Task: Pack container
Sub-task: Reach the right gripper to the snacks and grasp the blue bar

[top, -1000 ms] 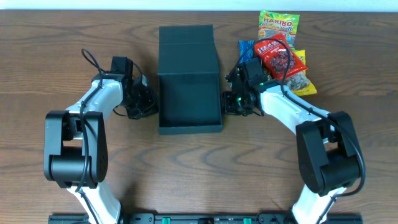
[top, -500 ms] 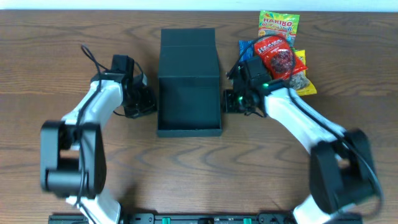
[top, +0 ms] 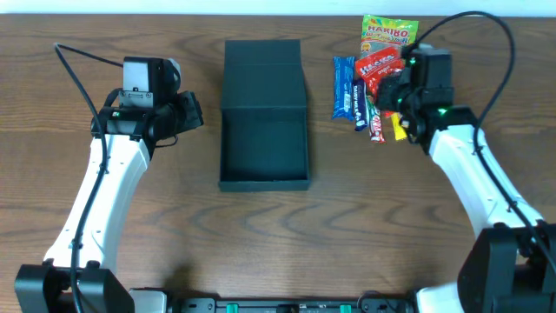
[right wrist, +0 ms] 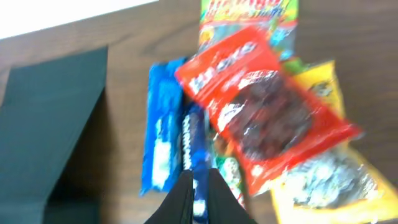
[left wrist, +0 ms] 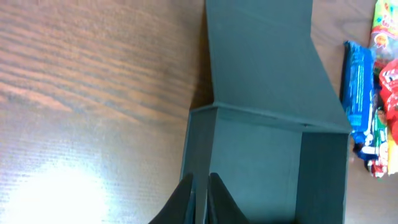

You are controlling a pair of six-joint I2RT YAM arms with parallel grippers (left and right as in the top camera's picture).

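**Both arms off the box, right claw over the snack pile**

Since 1 second ago both arms have pulled away from the container's (top: 264, 148) side walls. The left gripper (left wrist: 200, 180) has drawn back to the far left, and the right gripper (right wrist: 199, 177) has swung out over the snacks at the far right. The container itself has hardly shifted.

It sits at the middle of the table (top: 174, 217), empty, its mouth facing up. With the lid flap (top: 262, 74) folded flat toward the far edge, the long axis runs near to far, hinge on the far side of the tray.

Both claws are clenched and hold nothing. The left one is apart from the box, to the left of its left wall. The right one hangs over the blue packet (right wrist: 163, 143), beside the red packet (right wrist: 261, 118).

Likely trouble:
- The packets overlap: red lies across the yellow packet (right wrist: 317, 174) and the Haribo bag (top: 389, 33). A pinch there could lift 2 at once or drag the pile.
- The right jaws must part before descending, or the tips will only push a packet along the table.
- Glossy film may slip from the fingers.
- The cardboard looks light and nothing braces it, so a packet knocked against a wall could slide it.
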